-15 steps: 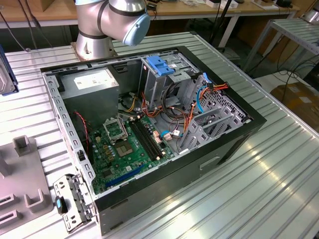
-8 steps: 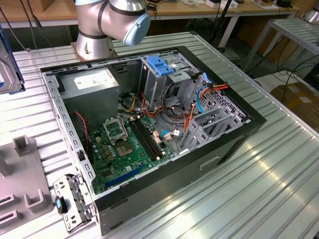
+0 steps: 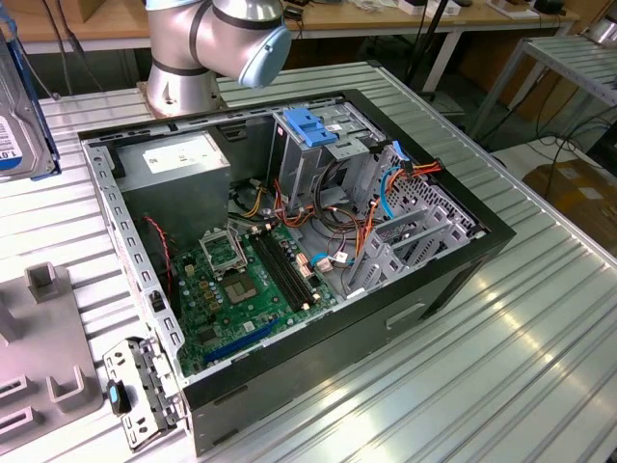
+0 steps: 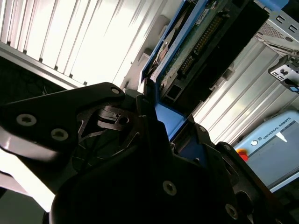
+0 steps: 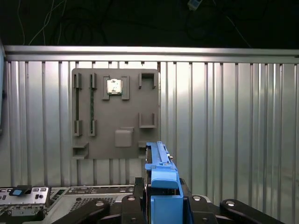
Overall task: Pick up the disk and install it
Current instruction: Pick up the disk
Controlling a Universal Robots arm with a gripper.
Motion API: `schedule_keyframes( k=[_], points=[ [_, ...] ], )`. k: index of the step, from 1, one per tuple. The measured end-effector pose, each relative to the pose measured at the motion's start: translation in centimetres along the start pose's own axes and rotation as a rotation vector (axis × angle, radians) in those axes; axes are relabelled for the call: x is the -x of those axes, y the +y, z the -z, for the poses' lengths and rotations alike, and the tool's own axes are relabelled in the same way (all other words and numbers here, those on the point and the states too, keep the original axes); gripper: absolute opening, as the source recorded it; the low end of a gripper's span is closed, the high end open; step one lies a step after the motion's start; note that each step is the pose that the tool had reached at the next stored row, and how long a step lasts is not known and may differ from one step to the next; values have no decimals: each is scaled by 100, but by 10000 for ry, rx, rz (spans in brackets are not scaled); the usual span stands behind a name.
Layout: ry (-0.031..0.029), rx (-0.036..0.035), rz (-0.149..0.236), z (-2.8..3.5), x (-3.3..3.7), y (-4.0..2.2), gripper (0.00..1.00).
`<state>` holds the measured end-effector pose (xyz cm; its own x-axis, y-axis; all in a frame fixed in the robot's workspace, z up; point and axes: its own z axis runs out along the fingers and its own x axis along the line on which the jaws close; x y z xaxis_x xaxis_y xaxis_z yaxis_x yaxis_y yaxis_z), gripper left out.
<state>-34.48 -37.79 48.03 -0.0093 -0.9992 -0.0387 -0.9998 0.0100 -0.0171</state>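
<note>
Grips the disk by its blue carrier w/ the gripper, jaws drawn in narrow and pressed on both sides (same clamp in second wrist view, gripper w/ dark drive body sticking out past it). Holds it upright, edge-on in first wrist view, over ribbed metal table. Faces, beyond the disk, a grey fixture plate w/ small chip seated in one slot. Puts the disk at the exterior view's left edge, well apart from open PC case and its tall grey cage w/ light-blue latch plate.
</note>
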Motion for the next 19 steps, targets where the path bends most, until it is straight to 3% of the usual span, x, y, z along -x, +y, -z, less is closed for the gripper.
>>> schedule_keyframes(
  k=[8,10,19],
  points=[
    [1,0,0,-2,1,-116,37],
    [1,0,0,-3,2,-179,37],
    [1,0,0,-6,3,-353,37]
  ],
)
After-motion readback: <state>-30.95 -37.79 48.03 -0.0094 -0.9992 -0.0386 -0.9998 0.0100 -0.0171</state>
